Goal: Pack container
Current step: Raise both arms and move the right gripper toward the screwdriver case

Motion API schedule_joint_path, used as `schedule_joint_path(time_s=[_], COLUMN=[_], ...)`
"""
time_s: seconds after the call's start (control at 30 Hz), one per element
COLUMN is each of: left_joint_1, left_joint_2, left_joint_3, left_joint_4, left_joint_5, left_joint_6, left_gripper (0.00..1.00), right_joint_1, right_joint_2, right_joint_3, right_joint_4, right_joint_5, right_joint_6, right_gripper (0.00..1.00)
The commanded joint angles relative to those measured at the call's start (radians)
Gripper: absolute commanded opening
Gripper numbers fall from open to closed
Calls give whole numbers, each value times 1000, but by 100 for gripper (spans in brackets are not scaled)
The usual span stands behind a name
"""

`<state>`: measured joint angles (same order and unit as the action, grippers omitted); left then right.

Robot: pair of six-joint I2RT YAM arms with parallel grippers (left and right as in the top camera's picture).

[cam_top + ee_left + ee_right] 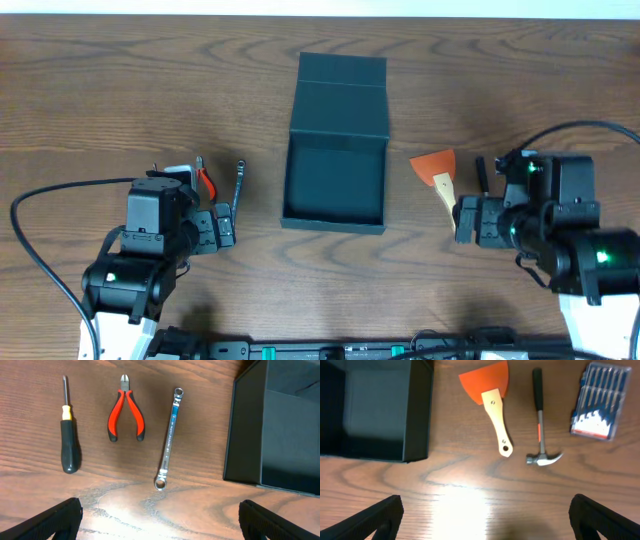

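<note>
We log container (334, 180) mid-table, lid open, between arms. Left of it: screwdriver (68, 435), pliers (126, 415), wrench (169, 440). Right of it: scraper (492, 405), hammer (540, 420), bit set (597, 402). Left gripper (162, 522) released, fingers spread; right gripper (485, 520) likewise.

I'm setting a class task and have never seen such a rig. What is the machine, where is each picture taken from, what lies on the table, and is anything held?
Two robot arms stand at a table, each ending in a two-finger gripper. One picture looks down from above; the other two come from cameras on the wrists, so each arm's fingers show at the bottom corners. In the middle stands the open dark green container, with nothing visible inside. To its left lie a screwdriver, red pliers and a wrench; to its right an orange scraper, a hammer and a clear case of slim tools. The left gripper and right gripper are open and hold nothing.
</note>
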<state>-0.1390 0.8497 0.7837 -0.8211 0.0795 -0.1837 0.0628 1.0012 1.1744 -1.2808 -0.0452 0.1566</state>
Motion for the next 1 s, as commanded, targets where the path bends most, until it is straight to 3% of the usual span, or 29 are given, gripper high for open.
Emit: schedule_joint_path(time_s=[0.0,0.13,0.43,0.63,0.8,0.97], left_joint_1=[5,5,5,5,5,5], left_joint_2=[-3,-3,-3,-3,-3,-3], left_joint_3=[22,22,22,22,22,22], left_joint_4=[-22,-55,-68,-68,-68,-68], left_joint_5=[11,11,9,6,6,6], left_joint_6=[-6,-6,-6,-6,-6,-6], left_gripper=[98,99,99,99,99,99], right_joint_1=[-29,-134,-356,-438,-491,-537], right_joint_2=[32,114,440,654,779,864], right_joint_3=[33,75,334,472,476,475], right_joint_4=[-11,-51,-163,-128,-43,24], right_joint_5=[34,53,102,101,101,100], right_joint_6=[114,122,-16,-149,-310,-357], right_gripper=[99,99,99,99,99,99])
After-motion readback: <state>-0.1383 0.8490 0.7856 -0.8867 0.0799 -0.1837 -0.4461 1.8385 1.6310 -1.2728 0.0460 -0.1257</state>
